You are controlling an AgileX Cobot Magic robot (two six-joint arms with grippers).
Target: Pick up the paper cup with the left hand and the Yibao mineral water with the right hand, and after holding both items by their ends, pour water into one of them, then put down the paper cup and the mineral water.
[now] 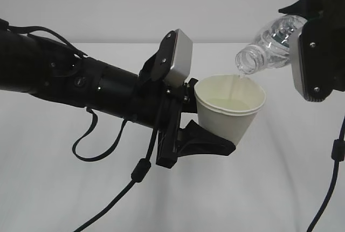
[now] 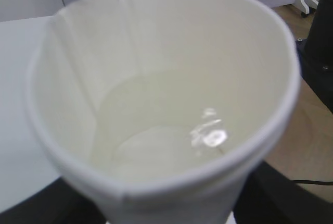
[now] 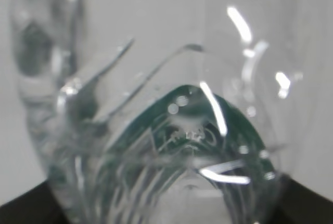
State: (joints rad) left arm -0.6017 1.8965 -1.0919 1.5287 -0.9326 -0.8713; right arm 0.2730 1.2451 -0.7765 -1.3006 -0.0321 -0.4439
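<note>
Left gripper point(image 1: 215, 129) around paper cup point(image 1: 230, 110), right gripper around bottle point(image 1: 269, 40).

The left hand point(image 1: 207, 127) holds the paper cup point(image 1: 230, 110) upright above the white table point(image 1: 259, 189). From the upper right, the right hand point(image 1: 310, 62) tilts the clear bottle point(image 1: 269, 46), mouth over the cup's rim, a thin stream of water falling in.

The paper cup point(image 1: 230, 108) sits between the jaws of the left gripper point(image 1: 207, 129), raised above the table point(image 1: 269, 189), its mouth tilted up and to the right. Up and to the right of that gripper, the Yibao mineral water point(image 1: 269, 43) lies slanted in the right gripper point(image 1: 312, 59), its neck pointing down-left just over the cup's rim. Water point(image 2: 156, 151) lies in the cup's bottom.
</note>
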